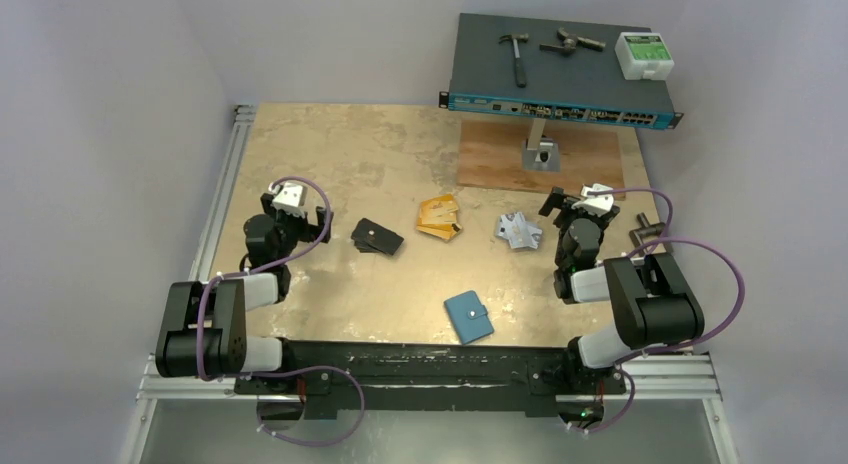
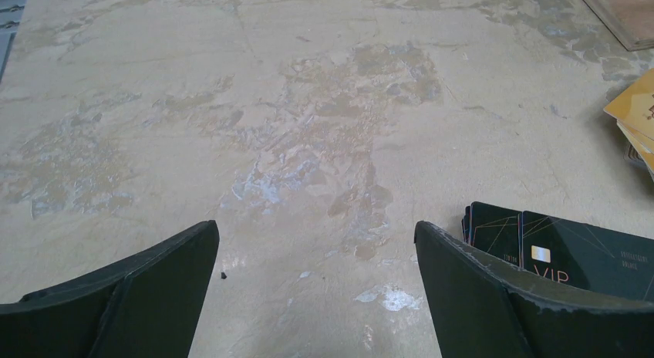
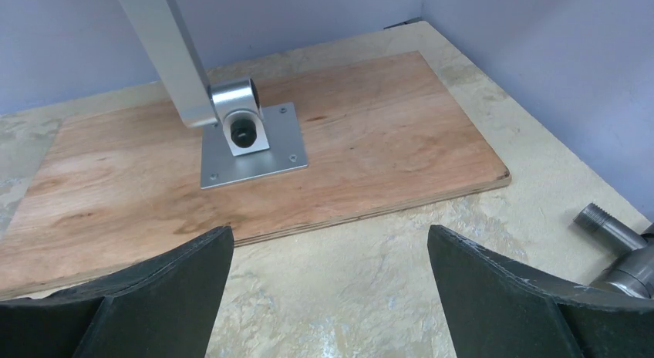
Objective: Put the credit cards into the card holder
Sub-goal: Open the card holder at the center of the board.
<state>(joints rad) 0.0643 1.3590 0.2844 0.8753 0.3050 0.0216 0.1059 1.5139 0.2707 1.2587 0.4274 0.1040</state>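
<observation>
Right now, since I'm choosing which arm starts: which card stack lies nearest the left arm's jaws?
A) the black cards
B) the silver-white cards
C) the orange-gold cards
A: the black cards lie just beside the open jaws of the left arm; the orange-gold cards and silver-white cards sit farther right in the top view.

1. Black cards (image 1: 377, 237): small glossy stack, slightly fanned, lying flat, leftmost; top one reads VIP.
2. Orange-gold cards (image 1: 440, 218): loose skewed stack, in the middle.
3. Silver-white cards (image 1: 519, 230): splayed pile, rightmost.
4. Card holder (image 1: 468, 316): teal, folded shut, flat, angled, apart on the near side.
</observation>
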